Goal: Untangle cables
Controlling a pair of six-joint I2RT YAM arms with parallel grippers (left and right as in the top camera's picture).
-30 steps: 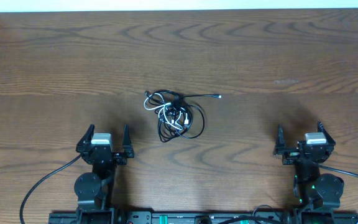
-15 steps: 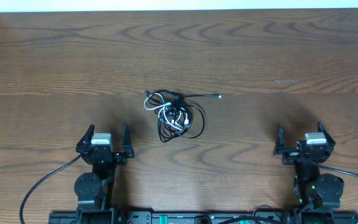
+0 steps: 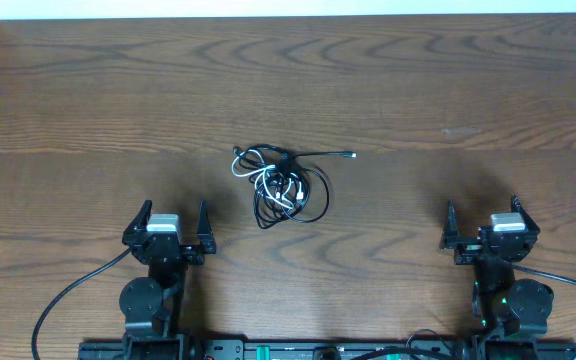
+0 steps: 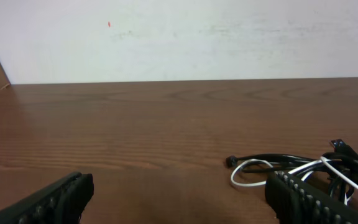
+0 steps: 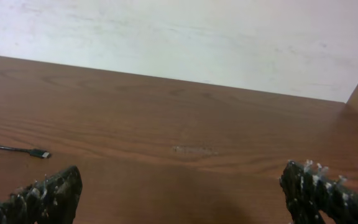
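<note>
Wood-grain table (image 3: 468, 80) as work surface. Cables (image 3: 283, 185) taken as reference for every position below.

Progress, as a judgement: not started, or as good as.
- Found in one compact knot about mid-table, well apart from both grippers.
- Near side of the knot: black loops piled over one another, closing into a rough ring.
- Inside the knot: short white cable (image 3: 266, 178) threaded through the black loops, small pale plug ends bunched at the core.
- Far side of the knot: only one black lead (image 3: 351, 155) running free, out to the right and ending in a small plug.
- No cord lying separate from the rest.
- Left to do, by this reading: everything. Probably pin or lift the knot, draw the white cable out, then part the black ones.

Left gripper (image 3: 175, 212): nearer than the knot and to its left, well apart from it. Jaws wide apart, holding nothing, touching nothing. Confirmed in the left wrist view, with the left edge of the knot showing ahead and to the right.

Right gripper (image 3: 481, 212): nearer than the knot and far to its right, farther off than the left one. Jaws spread fully, empty. Only the plug of the free black lead showing at the left edge of the right wrist view.

Beyond the knot: more table, then pale wall (image 4: 179, 37).
</note>
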